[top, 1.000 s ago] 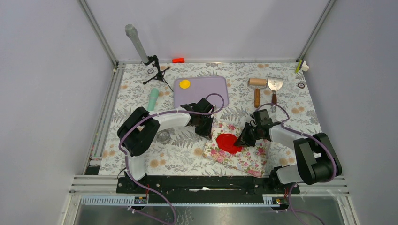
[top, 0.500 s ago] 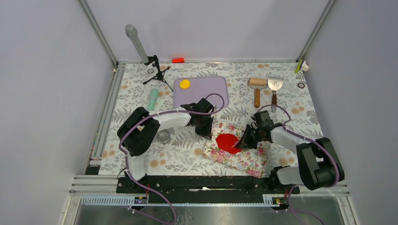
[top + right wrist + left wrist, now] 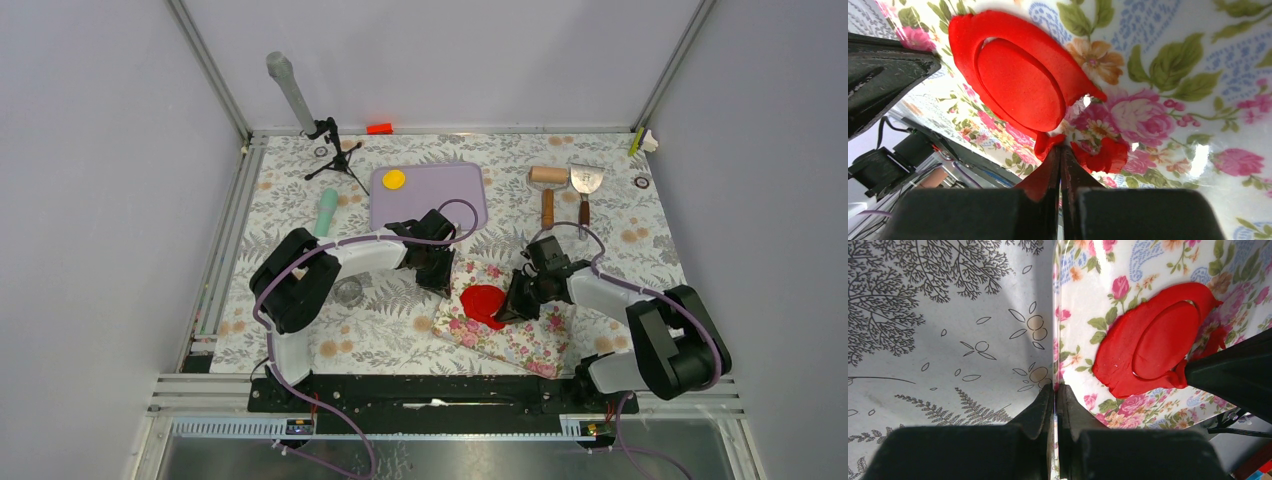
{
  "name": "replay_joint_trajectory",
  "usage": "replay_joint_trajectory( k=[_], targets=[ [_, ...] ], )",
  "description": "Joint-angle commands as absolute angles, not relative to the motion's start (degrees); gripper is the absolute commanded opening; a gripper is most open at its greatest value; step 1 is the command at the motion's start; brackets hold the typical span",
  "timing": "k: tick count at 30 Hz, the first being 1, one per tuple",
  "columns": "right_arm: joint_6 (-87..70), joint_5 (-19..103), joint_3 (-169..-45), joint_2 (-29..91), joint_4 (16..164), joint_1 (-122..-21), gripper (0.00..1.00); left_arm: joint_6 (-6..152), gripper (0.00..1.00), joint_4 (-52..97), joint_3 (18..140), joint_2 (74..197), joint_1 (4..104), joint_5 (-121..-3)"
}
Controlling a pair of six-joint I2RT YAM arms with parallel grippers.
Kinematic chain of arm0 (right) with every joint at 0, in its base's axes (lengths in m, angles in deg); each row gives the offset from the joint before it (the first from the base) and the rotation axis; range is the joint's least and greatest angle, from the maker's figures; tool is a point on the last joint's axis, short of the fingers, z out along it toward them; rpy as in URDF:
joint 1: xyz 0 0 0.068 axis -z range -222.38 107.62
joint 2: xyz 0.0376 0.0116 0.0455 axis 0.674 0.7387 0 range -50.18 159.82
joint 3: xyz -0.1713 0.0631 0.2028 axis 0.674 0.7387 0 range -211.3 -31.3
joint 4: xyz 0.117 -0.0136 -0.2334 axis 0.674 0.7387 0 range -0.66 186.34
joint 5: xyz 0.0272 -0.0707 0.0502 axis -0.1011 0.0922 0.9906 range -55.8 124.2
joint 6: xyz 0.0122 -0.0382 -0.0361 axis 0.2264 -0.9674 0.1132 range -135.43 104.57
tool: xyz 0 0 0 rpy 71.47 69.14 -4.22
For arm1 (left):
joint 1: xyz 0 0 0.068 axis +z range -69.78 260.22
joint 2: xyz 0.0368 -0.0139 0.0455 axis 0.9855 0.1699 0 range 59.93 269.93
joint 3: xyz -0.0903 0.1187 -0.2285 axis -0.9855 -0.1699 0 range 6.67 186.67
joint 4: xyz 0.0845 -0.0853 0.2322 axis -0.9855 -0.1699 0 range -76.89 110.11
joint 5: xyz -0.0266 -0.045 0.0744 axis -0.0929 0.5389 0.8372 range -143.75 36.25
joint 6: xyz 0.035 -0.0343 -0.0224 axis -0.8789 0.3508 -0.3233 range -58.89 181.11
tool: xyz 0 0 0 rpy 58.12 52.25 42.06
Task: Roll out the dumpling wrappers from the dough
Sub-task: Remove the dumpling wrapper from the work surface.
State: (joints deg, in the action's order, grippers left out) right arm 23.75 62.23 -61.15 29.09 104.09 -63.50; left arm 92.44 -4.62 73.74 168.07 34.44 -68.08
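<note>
Left fingers [image 3: 1040, 405]: pressed together, clamped on the left edge of the floral mat [image 3: 1083, 290]. The mat's border runs straight up from between the two tips.

Right fingers [image 3: 1078, 185]: pressed together over the mat's middle, clamped on a ragged strip of the dough [image 3: 1083, 85] at the sheet's right rim. More torn red scraps lie on the mat just beside the tips.

Dough: a flat red sheet lying on the middle of the mat, with an irregular outline. A round disc, the red wrapper [image 3: 1160, 345], sits inside the sheet. A cut line shows around most of it, and the surrounding dough forms a ring that is broken on the side near my right fingers.

Yellow wrapper [image 3: 394, 179]: off the mat, beyond its far left corner. It lies flat on a purple tray [image 3: 450, 200], at that tray's far left.

Also beyond the mat's far edge: a wooden rolling pin [image 3: 547, 190] and a scraper [image 3: 585, 185], side by side on the desk [image 3: 400, 330], well apart from the mat.
</note>
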Motion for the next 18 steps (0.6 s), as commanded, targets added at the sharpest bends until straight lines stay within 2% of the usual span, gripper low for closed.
replay_joint_trajectory(
  k=[1,6,12,18],
  targets=[
    [22.77,55.49,-63.03,27.78,114.29,-66.11,0.02,89.89,0.0,-10.32,70.82,173.98,34.34,-61.19],
    [24.7,47.77,-65.08,21.8,117.09,-66.04,0.04,89.85,0.0,-10.39,70.62,173.85,34.34,-61.15],
    [24.04,44.96,-66.06,19.69,120.21,-66.03,0.17,89.84,0.0,-10.15,70.49,174.02,34.34,-61.46],
    [24.38,44.35,-66.81,17.5,120.36,-66.03,0.18,89.86,0.0,-9.95,70.15,173.79,34.34,-61.32]
  ],
)
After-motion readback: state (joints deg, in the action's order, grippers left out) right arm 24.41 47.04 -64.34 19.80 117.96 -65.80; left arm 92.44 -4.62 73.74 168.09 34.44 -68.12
